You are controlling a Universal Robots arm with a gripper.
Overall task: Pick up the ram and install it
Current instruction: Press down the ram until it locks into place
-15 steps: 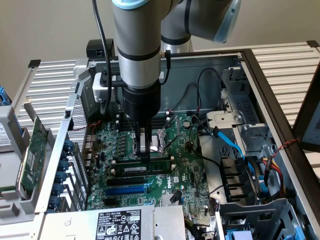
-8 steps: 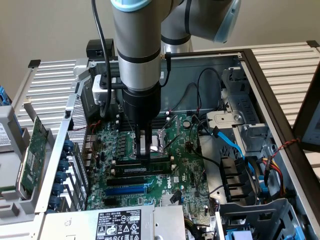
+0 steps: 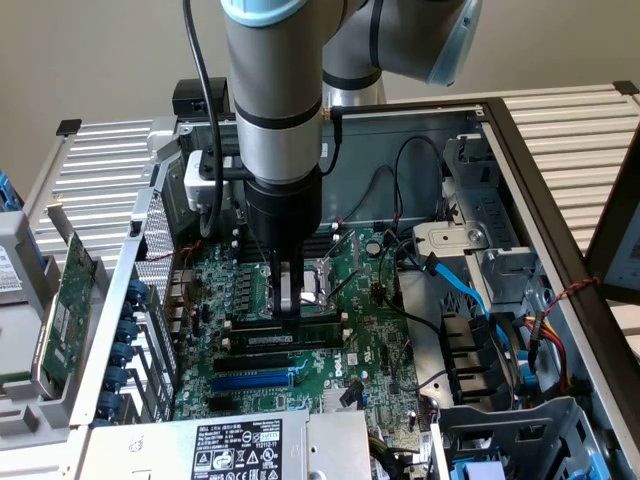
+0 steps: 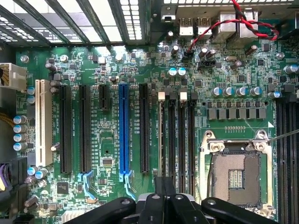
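We see the end effector (image 3: pixel 289 318), metal fingers pinched together, pressing down on the ram (image 3: pixel 285 338), a thin green stick w/ black chips lying edge-on in a black plastic memory slot (image 4: pixel 171 140) just beside the square CPU socket (image 4: pixel 236 175). Glossy green motherboard (image 3: pixel 370 350) sits in a grey sheet-metal case (image 3: pixel 440 115). Blue PCIe slot (image 4: pixel 123 135) runs parallel to the slots. Perforated steel panel at exterior view's left, near a green expansion card (image 3: pixel 65 310).
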